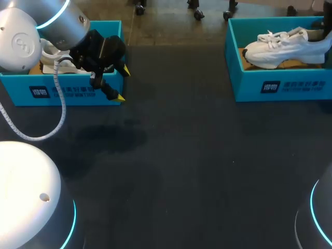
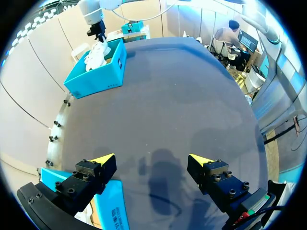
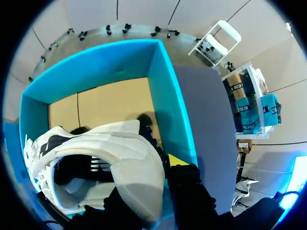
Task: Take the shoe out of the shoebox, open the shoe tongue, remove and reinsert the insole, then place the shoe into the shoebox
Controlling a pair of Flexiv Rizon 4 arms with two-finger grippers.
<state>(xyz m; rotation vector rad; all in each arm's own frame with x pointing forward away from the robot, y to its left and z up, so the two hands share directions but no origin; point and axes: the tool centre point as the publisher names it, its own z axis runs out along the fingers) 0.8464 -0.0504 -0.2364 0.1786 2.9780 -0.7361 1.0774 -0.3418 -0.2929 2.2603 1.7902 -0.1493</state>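
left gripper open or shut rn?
Open: left gripper shows both yellow tips wide apart in its wrist view, only bare table between them.

Matt table (image 1: 181, 155), cardboard shoebox (image 1: 280, 85), smooth shoe (image 1: 285, 47)

The left shoebox (image 1: 106, 89) has a black rectangular logo with two short lines of dark print (image 1: 62, 92) on its blue front wall. The right shoebox (image 1: 244, 85) carries matching print (image 1: 294, 86). Both are too small to read.

left shoebox (image 1: 78, 93) far left | right shoebox (image 1: 280, 85) far right — shoe (image 1: 282, 46) inside | (both along table's (image 1: 181, 171) back edge)
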